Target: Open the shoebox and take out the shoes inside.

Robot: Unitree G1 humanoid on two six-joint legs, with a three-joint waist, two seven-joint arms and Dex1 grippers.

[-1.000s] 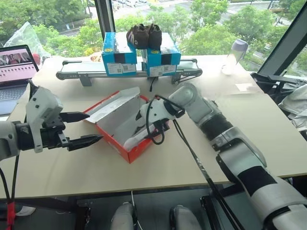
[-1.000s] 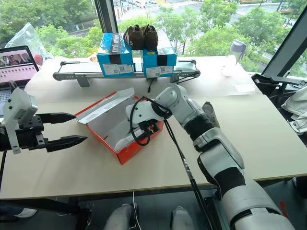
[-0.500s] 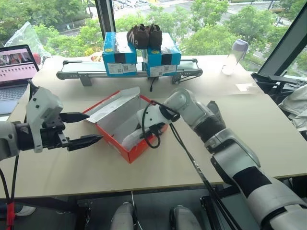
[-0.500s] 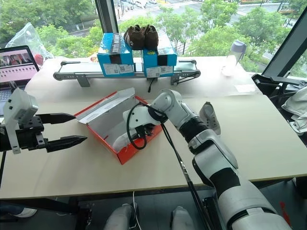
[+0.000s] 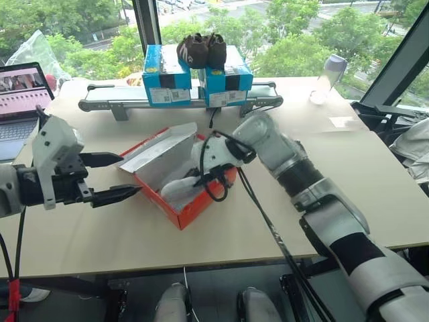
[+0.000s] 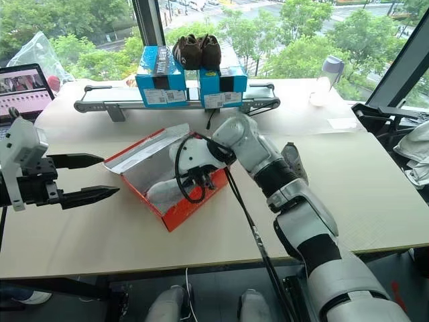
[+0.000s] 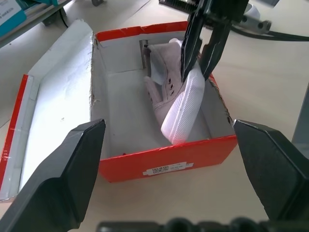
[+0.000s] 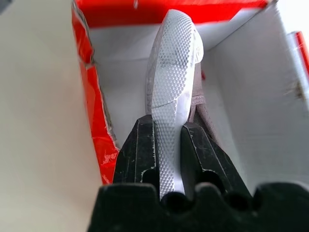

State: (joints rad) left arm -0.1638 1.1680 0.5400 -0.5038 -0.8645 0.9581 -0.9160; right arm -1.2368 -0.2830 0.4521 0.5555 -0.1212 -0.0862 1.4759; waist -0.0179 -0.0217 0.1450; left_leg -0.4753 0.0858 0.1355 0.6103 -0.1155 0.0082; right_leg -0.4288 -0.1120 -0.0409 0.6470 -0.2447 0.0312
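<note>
Right tool (image 7: 198, 60) clamped on a shoe's sole — inside the open shoebox (image 5: 190, 209).

Gripped at one end, the shoe (image 7: 179, 104) runs lengthwise away from the fingers toward the box's front wall, sole tilted up, its far end low in the box; the lift looks like it must clear that wall. Right arm reaches in from the right across the worktop (image 5: 348, 174), wrist angled down. Left tool (image 5: 110, 179) hovers gaping wide just beside the box — nothing in it.

laptop (image 5: 23, 100) cut off at frame edge, box label (image 7: 164, 168) unreadable
</note>
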